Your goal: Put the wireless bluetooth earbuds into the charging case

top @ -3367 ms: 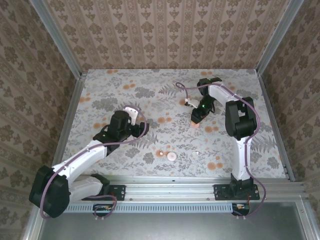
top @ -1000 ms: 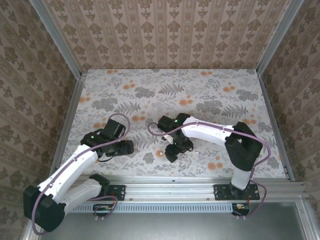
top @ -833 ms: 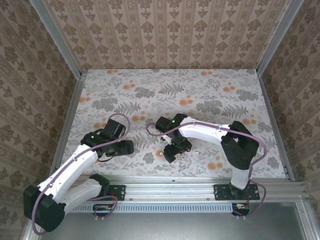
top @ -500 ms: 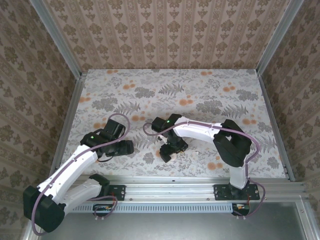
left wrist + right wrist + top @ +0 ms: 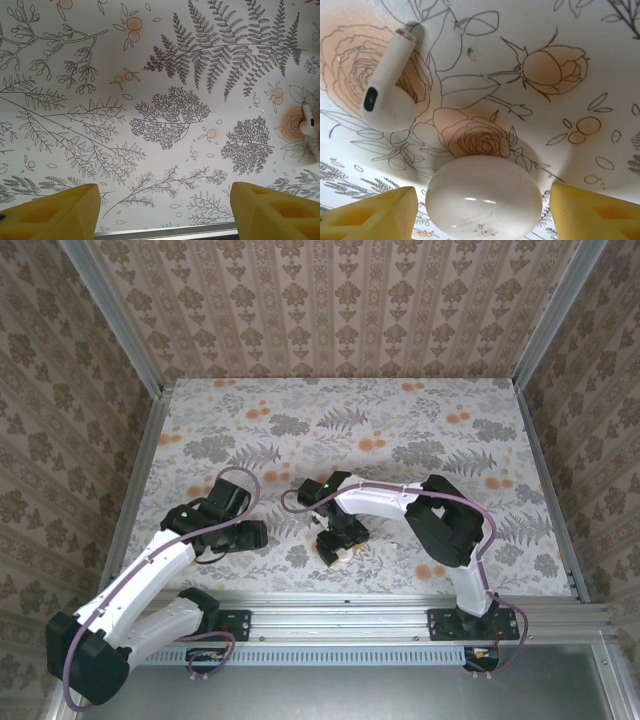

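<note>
A glossy, pale pinkish-white oval charging case (image 5: 484, 202) lies shut on the flowered cloth. My right gripper (image 5: 482, 215) is open around it, with a narrow gap between the case and each yellow finger. One white stemmed earbud (image 5: 387, 85) lies on an orange rose just beyond the case and to its left, touching neither the case nor a finger. From above, the right gripper (image 5: 338, 546) sits low over the case (image 5: 343, 555) near the table's front. My left gripper (image 5: 165, 212) is open and empty, and the earbud (image 5: 307, 120) lies at the far right of its view.
The metal rail (image 5: 165, 231) of the table's near edge runs just below the left fingers. The left gripper (image 5: 250, 533) rests a hand's width left of the right one. Patterned walls close in the back and sides.
The right arm has swung left and toward the near edge, bringing its gripper down over the case, with the jaws now wider apart. The left arm has also moved left and toward the near edge.
</note>
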Controlling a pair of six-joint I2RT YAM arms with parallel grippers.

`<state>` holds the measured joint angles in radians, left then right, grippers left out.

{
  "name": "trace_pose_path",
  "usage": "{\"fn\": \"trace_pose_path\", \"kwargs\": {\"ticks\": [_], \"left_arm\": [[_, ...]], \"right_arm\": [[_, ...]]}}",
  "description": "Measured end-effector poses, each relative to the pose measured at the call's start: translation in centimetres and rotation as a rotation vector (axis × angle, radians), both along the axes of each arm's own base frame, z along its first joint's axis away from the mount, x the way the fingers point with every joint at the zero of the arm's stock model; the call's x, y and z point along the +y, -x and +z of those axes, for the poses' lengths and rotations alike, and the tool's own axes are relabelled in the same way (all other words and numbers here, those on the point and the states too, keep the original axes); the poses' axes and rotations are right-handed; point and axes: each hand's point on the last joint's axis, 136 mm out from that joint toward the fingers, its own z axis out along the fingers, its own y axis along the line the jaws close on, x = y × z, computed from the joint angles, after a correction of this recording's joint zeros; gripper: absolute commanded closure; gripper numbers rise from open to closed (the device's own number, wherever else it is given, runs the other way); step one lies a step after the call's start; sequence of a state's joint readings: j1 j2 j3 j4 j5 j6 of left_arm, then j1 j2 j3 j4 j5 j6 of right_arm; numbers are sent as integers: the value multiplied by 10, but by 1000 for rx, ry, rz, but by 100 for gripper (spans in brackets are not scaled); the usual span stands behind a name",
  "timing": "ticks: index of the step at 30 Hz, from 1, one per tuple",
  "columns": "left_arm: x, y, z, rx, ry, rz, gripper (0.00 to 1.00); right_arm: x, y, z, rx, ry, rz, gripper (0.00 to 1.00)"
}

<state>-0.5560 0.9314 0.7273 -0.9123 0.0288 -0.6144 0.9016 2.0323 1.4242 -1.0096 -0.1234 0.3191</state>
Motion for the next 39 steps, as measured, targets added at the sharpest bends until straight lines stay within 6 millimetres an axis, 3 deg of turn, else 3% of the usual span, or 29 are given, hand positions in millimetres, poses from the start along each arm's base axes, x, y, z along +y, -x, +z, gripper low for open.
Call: {"fn": "trace_pose_path", "kwargs": {"ticks": [16, 21, 25, 32, 39], "left_arm": [[-5, -6, 4, -51, 28, -19, 36], [-19, -11, 14, -195, 94, -120, 42], [-36, -19, 24, -404, 177, -231, 44], [-55, -28, 34, -744, 262, -391, 43], [-73, -23, 58, -988, 270, -584, 43]], "right_arm": [[0, -8, 6, -48, -35, -44, 48], [-2, -21, 38, -130, -226, -179, 50], [8, -42, 74, -196, -485, -345, 52], [51, -73, 117, -214, -851, -522, 52], [81, -93, 160, -193, -1119, -630, 53]]}}
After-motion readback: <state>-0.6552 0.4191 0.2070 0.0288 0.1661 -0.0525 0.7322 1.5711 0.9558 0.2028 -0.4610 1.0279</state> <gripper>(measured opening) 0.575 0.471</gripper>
